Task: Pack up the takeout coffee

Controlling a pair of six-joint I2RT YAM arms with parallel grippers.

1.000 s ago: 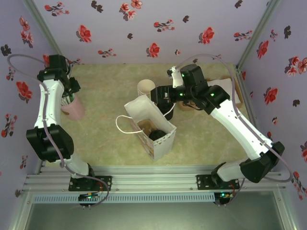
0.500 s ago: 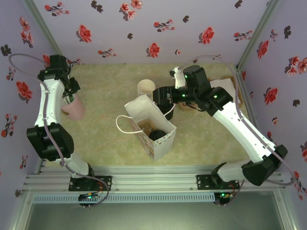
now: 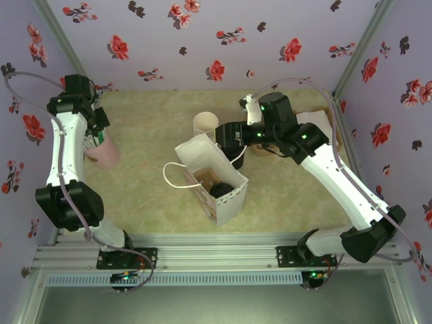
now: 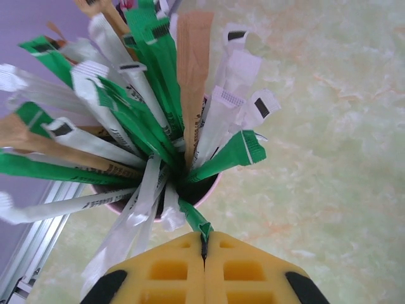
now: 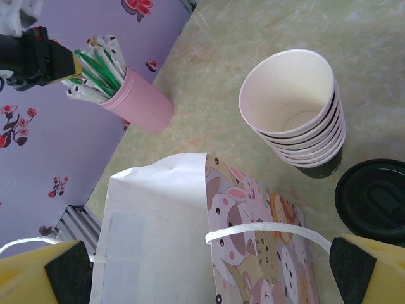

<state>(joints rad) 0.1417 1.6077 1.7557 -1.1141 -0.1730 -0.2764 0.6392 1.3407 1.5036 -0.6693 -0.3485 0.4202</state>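
A dark round disc, the takeout coffee, sits low inside the open animal-print paper bag in the top view. My right gripper hangs open over the bag's far edge. The bag's white handle loop runs between its yellow fingers, which grip nothing. My left gripper is shut on the tip of a green stick packet. That packet rises from the pink cup at the far left.
A stack of cream-rimmed paper cups stands just behind the bag, with a black stack of lids beside it. The pink cup holds several green, white and brown packets. Floral walls close in on three sides.
My left gripper has closed onto the green packet and its arm has shifted slightly left. The right arm shifted a little early on, then stayed still and open.
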